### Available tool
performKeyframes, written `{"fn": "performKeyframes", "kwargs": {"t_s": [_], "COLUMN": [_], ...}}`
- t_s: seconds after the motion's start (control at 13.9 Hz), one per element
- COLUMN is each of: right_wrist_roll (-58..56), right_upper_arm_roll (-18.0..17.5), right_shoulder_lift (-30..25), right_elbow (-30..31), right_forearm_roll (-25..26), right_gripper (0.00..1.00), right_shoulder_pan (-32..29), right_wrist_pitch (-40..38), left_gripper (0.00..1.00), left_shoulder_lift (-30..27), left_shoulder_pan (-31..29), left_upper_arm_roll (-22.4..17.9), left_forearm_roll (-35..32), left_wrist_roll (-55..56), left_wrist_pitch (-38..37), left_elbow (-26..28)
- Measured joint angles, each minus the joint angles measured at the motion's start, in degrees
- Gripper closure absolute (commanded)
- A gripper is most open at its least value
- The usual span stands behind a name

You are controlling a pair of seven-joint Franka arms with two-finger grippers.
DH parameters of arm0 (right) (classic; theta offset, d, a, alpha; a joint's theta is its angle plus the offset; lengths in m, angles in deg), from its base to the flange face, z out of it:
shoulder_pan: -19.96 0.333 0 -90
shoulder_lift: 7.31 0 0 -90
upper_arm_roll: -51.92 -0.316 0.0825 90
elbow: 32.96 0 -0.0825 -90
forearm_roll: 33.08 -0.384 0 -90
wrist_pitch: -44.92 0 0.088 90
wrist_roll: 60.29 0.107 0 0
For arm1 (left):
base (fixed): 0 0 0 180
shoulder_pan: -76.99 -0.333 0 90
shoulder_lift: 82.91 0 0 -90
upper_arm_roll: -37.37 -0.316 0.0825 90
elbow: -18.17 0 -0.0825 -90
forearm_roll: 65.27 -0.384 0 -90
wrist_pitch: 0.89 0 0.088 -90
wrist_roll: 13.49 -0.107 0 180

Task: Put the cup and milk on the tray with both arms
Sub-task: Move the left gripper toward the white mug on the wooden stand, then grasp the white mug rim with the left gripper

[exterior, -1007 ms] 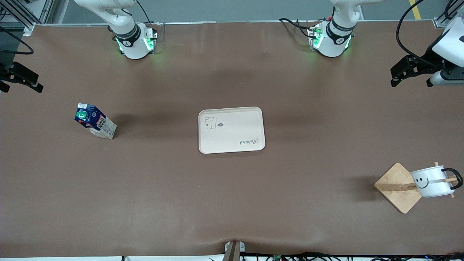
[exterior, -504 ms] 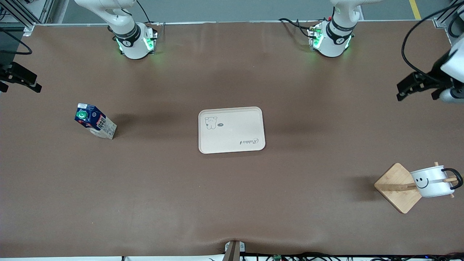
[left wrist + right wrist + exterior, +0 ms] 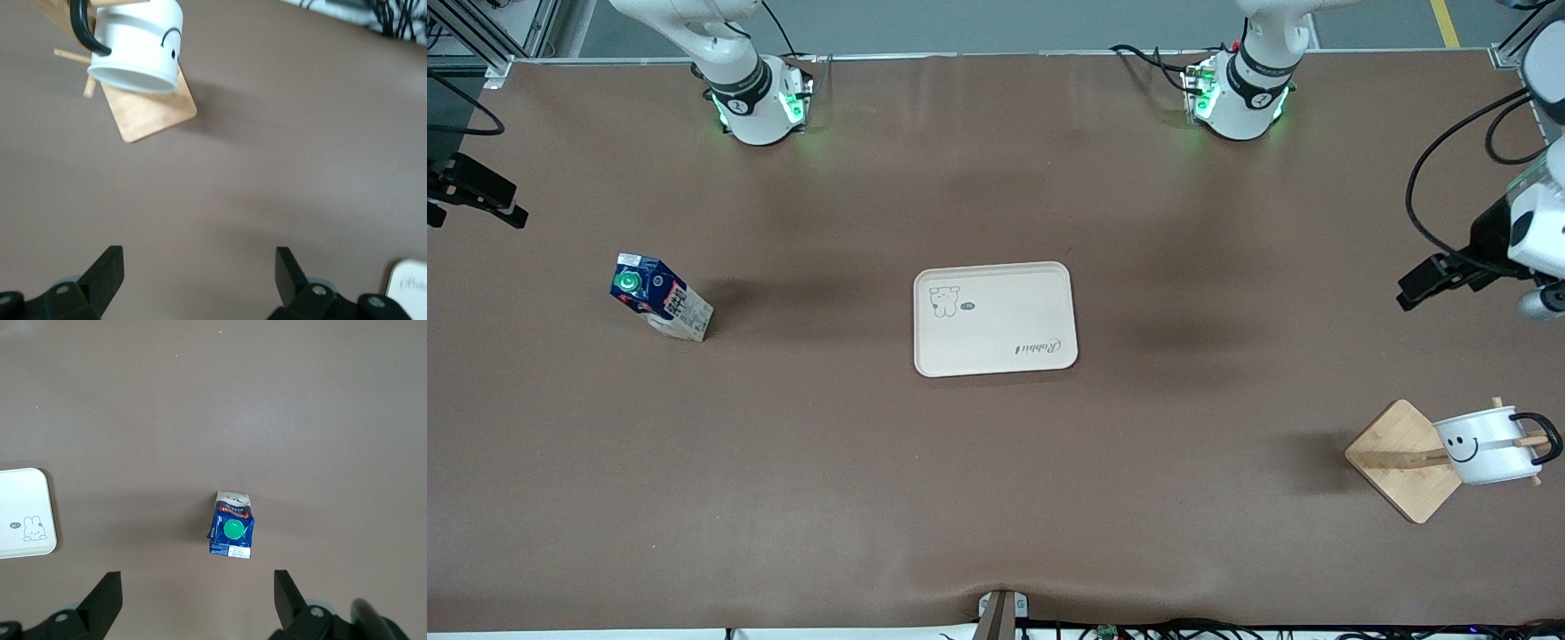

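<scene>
**Both hands aloft, cup and milk not yet on the tray**

The tray (image 3: 995, 319) lies flat in the middle of the counter (image 3: 996, 498), with nothing on it; its rabbit drawing sits at the corner toward the right arm's end. The milk (image 3: 660, 308) stands upright on the counter toward the right arm's end, well apart from the tray, green cap up. In the right wrist view the milk (image 3: 231, 533) shows from above, with a corner of the tray (image 3: 25, 513) at the edge.

The cup (image 3: 1488, 444) hangs on a peg of a wooden stand (image 3: 1404, 459) toward the left arm's end, nearer to the front camera than the tray, smiley face toward the tray and black handle pointing away from it. The left wrist view shows the cup (image 3: 137, 45) tilted on the stand (image 3: 151, 111), its mouth open to the camera.

The left hand (image 3: 1436, 280) hangs in the air over the counter's edge at the left arm's end; its fingers (image 3: 105, 270) stand wide apart, holding nothing. The right hand (image 3: 476, 188) is up over the counter's edge at the right arm's end, fingers (image 3: 107, 594) spread apart and empty, above the milk.
</scene>
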Motion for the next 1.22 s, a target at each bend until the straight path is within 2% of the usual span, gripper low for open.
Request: {"fn": "performKeyframes", "kwargs": {"t_s": [0.22,0.36,0.72,0.86,1.22], "right_wrist_roll": [0.00,0.00,0.00,0.00,0.00], "right_upper_arm_roll": [0.00,0.01,0.02,0.02,0.04], "right_shoulder_lift": [0.19,0.24,0.26,0.27,0.27], "right_elbow": [-0.06,-0.06,-0.06,-0.06,-0.06], "right_forearm_roll": [0.00,0.00,0.00,0.00,0.00], "right_gripper": [0.00,0.00,0.00,0.00,0.00], "right_shoulder_pan": [0.00,0.00,-0.01,0.00,-0.01], "right_wrist_pitch": [0.00,0.00,-0.01,-0.01,-0.01], "left_gripper": [0.00,0.00,0.00,0.06,0.10], "left_shoulder_lift": [0.72,1.77,4.84,6.88,10.27], "left_shoulder_pan": [-1.15,-2.53,-6.98,-7.39,-7.98], "left_upper_arm_roll": [-0.05,-0.07,-0.07,-0.06,0.00], "left_forearm_roll": [-2.44,-5.37,-5.99,-5.99,-6.00], "left_wrist_roll": [3.40,4.22,4.44,4.55,4.76], "left_wrist_pitch": [14.07,19.61,35.61,41.54,51.63], "left_elbow": [6.35,8.28,13.74,15.21,15.86]}}
